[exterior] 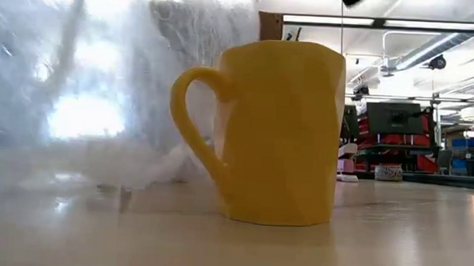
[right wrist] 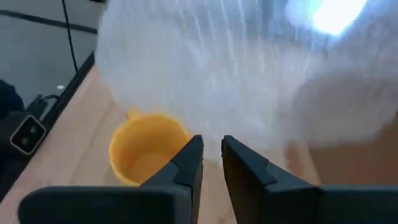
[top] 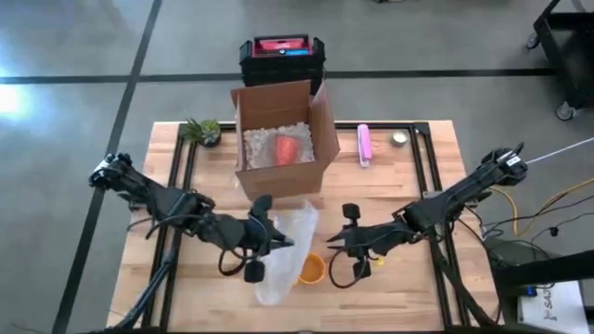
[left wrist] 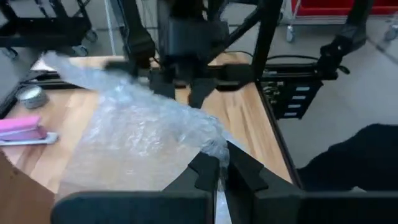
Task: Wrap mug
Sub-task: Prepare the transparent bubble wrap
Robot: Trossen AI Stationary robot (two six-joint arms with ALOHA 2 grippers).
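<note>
bubble wrap (top: 283,246) beside mug (top: 311,269), box (top: 278,139) behind

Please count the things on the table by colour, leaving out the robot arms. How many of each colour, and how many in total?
Yellow: 1, the mug
Clear: 1, the bubble wrap
Brown: 1, the cardboard box
Pink: 1, the pink item
Green: 1, the small plant
Silver: 1, the small round tin
Total: 6
</note>
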